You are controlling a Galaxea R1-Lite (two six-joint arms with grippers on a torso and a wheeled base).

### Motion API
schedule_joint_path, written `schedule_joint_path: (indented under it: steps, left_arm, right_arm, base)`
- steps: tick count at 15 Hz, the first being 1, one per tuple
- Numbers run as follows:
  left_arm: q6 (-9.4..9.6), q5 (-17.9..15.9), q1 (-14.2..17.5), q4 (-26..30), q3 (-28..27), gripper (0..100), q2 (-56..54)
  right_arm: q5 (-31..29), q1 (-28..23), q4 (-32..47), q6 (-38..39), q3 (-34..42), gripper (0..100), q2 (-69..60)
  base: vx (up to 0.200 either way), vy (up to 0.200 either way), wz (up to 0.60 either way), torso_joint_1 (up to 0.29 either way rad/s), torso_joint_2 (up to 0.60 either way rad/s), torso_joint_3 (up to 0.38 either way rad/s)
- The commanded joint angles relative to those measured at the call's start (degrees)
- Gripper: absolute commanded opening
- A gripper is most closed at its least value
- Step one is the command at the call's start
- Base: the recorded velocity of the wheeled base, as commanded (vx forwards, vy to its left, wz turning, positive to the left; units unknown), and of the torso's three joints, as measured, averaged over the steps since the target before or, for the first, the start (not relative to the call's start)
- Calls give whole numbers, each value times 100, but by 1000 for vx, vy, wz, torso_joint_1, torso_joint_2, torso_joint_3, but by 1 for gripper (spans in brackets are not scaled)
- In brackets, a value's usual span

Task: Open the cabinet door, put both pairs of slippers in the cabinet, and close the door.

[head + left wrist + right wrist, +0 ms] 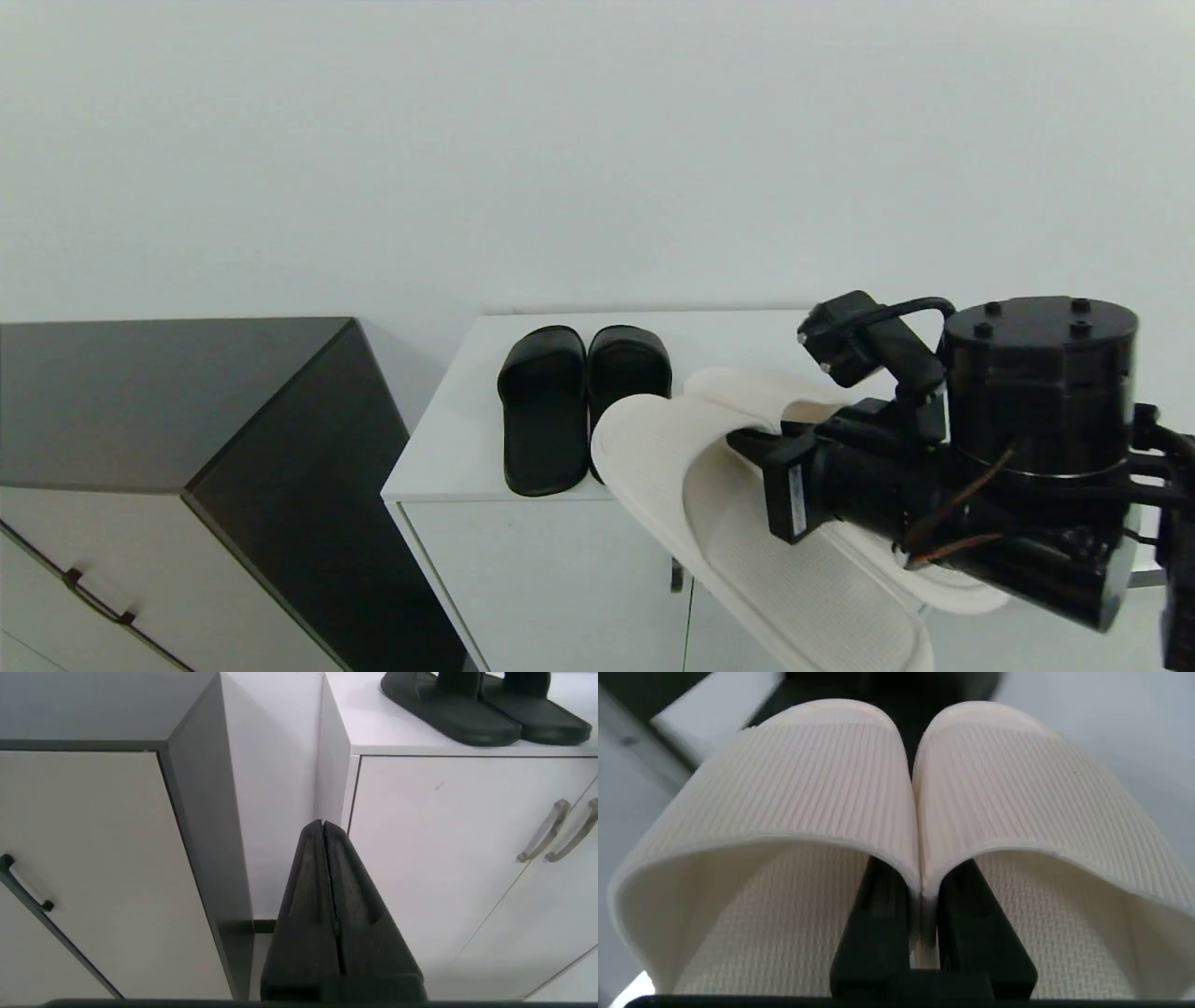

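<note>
The right claw [747, 443], lower right in the head view, pinches a pair of ribbed cream cloth slippers [672, 467]. The black rubber slides [579, 401] sit mid-frame on top of the white cabinet [429, 457], whose doors are closed. The left claw [324, 840] is squeezed together, empty.

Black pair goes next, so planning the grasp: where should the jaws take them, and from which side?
Pinch the black slippers where their straps meet in the middle, coming from the heel side at the cabinet front: they lie side by side, strap openings facing the robot.
</note>
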Motion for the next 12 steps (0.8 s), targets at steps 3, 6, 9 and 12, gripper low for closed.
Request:
schedule_joint_path:
  steps: [3, 6, 9, 12]
  left_arm:
    - [2, 2, 2, -1, -4, 0, 7]
    - [2, 2, 2, -1, -4, 0, 7]
    - [-6, 2, 2, -1, -4, 0, 7]
    - [-6, 2, 2, -1, -4, 0, 7]
  right_arm:
    - [427, 62, 21, 126, 446, 0, -465]
    - [445, 88, 30, 118, 472, 0, -474]
    - [576, 88, -5, 100, 578, 0, -517]
    - [612, 88, -23, 100, 639, 0, -509]
  base:
    - [0, 0, 0, 0, 0, 0]
    - [-133, 0, 0, 3, 2, -2]
    - [-200, 0, 0, 4, 2, 1]
    - [-200, 0, 0, -7, -2, 9]
